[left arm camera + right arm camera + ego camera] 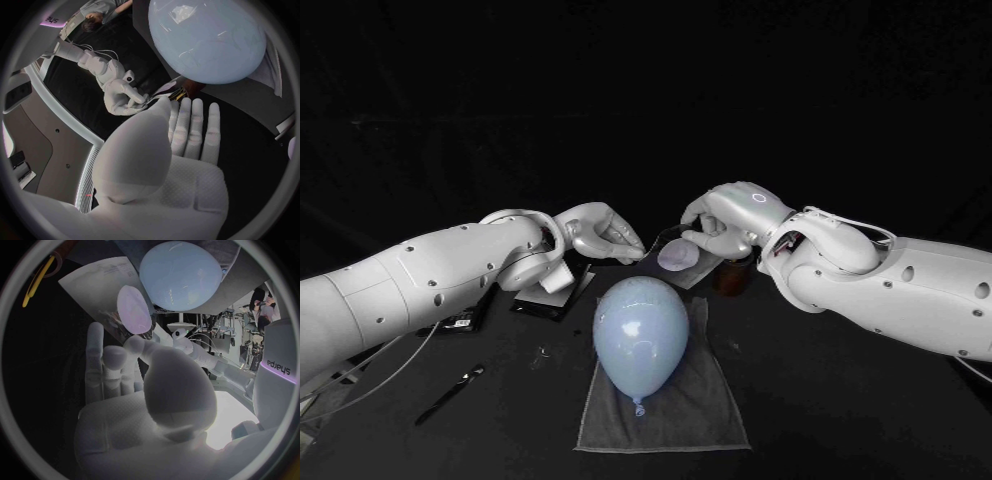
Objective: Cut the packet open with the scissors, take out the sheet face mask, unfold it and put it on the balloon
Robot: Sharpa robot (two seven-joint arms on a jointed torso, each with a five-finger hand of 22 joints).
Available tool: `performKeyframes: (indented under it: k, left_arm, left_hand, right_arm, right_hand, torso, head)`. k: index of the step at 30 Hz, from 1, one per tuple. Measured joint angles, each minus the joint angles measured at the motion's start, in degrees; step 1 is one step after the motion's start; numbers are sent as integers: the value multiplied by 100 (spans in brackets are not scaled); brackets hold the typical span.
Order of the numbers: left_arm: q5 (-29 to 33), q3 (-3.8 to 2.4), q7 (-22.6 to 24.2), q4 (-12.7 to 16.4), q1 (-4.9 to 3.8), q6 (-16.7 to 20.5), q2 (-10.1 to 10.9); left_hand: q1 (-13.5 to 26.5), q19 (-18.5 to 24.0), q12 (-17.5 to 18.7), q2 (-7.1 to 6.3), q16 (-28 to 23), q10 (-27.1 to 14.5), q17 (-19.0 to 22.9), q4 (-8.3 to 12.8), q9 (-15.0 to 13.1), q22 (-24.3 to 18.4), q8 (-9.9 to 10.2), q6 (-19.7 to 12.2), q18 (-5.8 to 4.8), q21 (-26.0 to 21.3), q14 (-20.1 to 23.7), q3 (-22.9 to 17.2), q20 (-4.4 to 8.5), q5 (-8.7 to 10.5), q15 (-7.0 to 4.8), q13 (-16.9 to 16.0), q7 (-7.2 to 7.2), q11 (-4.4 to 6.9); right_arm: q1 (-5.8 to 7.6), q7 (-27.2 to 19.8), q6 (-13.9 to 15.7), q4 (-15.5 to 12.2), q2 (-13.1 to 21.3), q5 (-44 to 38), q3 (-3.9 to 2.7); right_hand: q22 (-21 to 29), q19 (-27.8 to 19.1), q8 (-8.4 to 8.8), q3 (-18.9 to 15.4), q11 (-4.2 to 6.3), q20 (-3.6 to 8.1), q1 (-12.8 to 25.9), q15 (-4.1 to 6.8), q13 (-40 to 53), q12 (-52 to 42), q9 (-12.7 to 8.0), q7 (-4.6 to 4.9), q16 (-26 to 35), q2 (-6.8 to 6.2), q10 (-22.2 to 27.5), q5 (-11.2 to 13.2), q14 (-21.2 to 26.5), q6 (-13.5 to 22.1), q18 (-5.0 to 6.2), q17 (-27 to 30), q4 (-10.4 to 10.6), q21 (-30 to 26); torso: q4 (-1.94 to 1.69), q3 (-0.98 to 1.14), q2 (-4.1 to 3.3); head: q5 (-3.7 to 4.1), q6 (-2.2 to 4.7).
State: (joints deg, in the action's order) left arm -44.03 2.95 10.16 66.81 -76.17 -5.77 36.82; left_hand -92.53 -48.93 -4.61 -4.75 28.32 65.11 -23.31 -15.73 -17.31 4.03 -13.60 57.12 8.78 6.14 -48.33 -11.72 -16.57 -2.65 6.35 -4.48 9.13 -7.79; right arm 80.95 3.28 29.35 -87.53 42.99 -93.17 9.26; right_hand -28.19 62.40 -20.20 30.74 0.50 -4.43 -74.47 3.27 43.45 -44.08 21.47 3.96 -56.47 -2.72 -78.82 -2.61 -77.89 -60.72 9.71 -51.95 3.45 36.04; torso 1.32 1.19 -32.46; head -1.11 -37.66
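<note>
Above black table (855, 425), right hand (718, 222) pinches sheet face mask (678, 256).

a grey towel (692, 418) lies spread flat on the black table (862, 430), near its front middle, with its long sides running away from the robot and its near edge slightly wavy. to the left of the towel's far end, and apart from it, sits a flat dark tray or box (545, 304), partly hidden so that its make cannot be told. just beyond the towel's far right corner stands a small brown thing (731, 278), mostly covered and too dim to name.
</note>
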Motion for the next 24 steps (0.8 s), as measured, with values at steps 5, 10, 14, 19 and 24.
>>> performKeyframes:
  k: [5,10,14,19,24]
  left_arm:
    - [-30,0,15,5,3,1,-8]
    - [-47,0,23,12,4,0,-8]
    - [-52,0,29,20,5,0,-6]
    - [-57,0,39,29,5,0,-4]
    - [-61,0,61,44,5,8,1]
  left_hand:
    - [-23,0,0,-23,0,22,-5,-1,-7,0,0,0,-1,0,0,-32,0,0,0,6,0,22]
    - [-30,0,0,-30,0,23,-5,-1,-7,0,0,0,0,0,0,-32,0,0,0,6,0,22]
    - [-30,0,0,-30,0,22,-5,-1,-7,0,0,0,-1,0,0,-32,0,0,0,6,0,22]
    - [-30,0,0,-30,-18,22,-4,-1,-7,0,0,0,-1,0,0,-32,0,0,0,8,0,22]
    - [-53,0,23,-53,-22,22,-12,-17,-7,0,0,-1,-1,0,0,-49,0,0,0,13,0,22]
  right_arm:
    - [0,0,-2,0,-6,4,0]
    - [0,1,-7,1,-11,7,0]
    - [0,1,-13,4,-16,8,0]
    - [0,2,-23,17,-25,10,0]
    - [0,4,-39,38,-38,12,0]
  right_hand:
    - [1,0,0,0,0,0,16,0,2,0,0,0,0,-16,0,0,0,2,-1,-5,0,0]
    - [2,0,0,0,0,0,16,0,1,0,0,3,0,-16,0,0,0,5,-3,-4,0,0]
    - [1,0,0,-1,0,0,15,-1,1,0,0,-7,0,-15,0,0,0,-4,-4,-3,1,0]
    - [-3,0,0,-1,0,0,14,-1,-1,0,0,-14,0,-14,0,7,0,-10,-5,-2,1,0]
    - [-3,0,0,-1,-1,0,13,-1,10,0,0,-16,0,-13,0,10,0,-8,-7,-2,1,0]
  torso:
    - [-2,0,0]
    - [-3,0,0]
    - [-5,-2,-1]
    - [-7,-3,-1]
    - [-7,-3,-1]
  head:
    - [6,0]
    - [16,-7]
    - [22,-13]
    - [20,-20]
    - [14,-22]
